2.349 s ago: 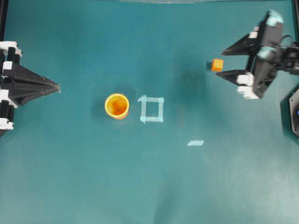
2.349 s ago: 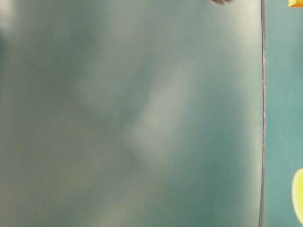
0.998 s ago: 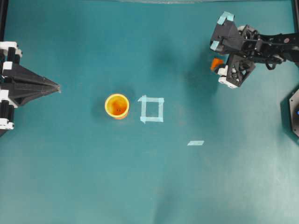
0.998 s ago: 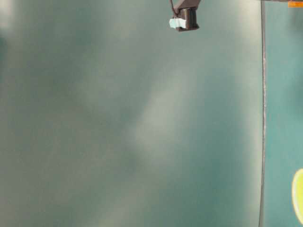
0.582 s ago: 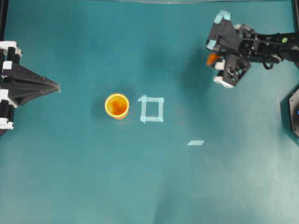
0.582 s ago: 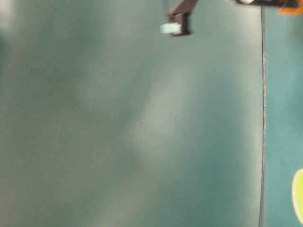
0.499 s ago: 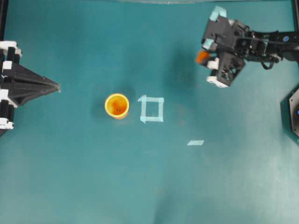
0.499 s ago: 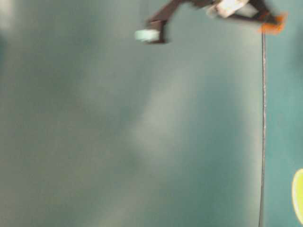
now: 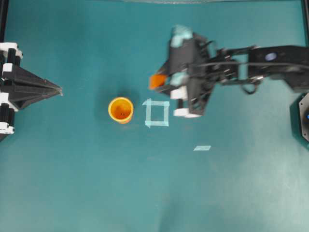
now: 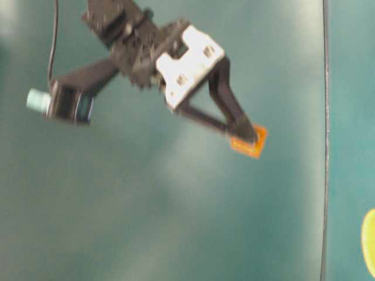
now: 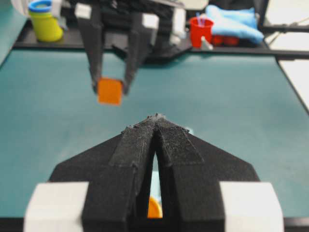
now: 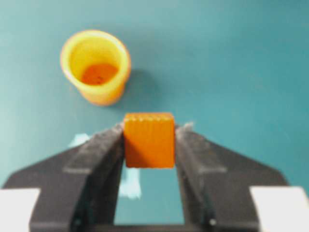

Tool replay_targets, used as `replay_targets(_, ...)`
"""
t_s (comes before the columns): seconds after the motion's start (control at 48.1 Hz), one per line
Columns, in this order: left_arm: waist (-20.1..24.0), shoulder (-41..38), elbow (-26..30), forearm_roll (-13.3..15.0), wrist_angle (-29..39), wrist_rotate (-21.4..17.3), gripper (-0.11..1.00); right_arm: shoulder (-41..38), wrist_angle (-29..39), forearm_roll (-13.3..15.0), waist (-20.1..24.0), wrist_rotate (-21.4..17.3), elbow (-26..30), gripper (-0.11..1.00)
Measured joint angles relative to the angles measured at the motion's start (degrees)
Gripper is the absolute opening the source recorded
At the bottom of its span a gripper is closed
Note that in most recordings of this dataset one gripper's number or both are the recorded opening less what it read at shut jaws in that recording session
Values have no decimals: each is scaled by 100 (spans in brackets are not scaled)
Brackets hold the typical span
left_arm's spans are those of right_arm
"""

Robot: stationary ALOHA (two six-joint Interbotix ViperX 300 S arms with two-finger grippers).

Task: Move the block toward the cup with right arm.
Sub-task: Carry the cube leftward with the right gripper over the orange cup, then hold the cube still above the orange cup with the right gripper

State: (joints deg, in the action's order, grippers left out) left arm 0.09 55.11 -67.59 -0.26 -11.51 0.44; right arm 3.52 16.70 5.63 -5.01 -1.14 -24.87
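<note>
Block (image 12: 149,139) pinched between right gripper (image 12: 149,145) fingers (image 12: 104,145), above table, near cup (image 12: 95,65); left gripper (image 11: 155,145) fingers closed.

Overhead, the right arm (image 9: 270,60) is smeared by motion, its outline soft; the right gripper (image 9: 161,84) covers only part of the block (image 9: 157,80), so most of its orange top shows at the gripper's 9 o'clock side; the left gripper (image 9: 59,90) is cut off by the frame's 9 o'clock edge. At bench level only the moving arm and block are blurred; the cup (image 10: 370,243) is a yellow sliver cut by the edge near 4 o'clock; one finger (image 10: 231,114) overlaps the block's upper corner. In the left wrist view the cup is almost wholly hidden behind the closed fingers (image 11: 186,159), an orange scrap showing in the slit; things at 12 o'clock beyond the bench (image 11: 231,96) are clear enough to name.
</note>
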Motion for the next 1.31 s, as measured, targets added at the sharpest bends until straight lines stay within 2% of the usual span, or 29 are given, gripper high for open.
replay_targets(0.249,0,0,0,0,0,0,0,-896,185,-9,44,0,1160,37)
replay_targets(0.478,0,0,0,0,9,0,0,-1362,431,-18,88,0,1749,37)
replay_targets(0.852,0,0,0,0,9,0,0,-1424,457,-149,132,0,1811,37)
replay_targets(1.31,0,0,0,0,0,0,0,-1424,457,-158,211,0,1811,37)
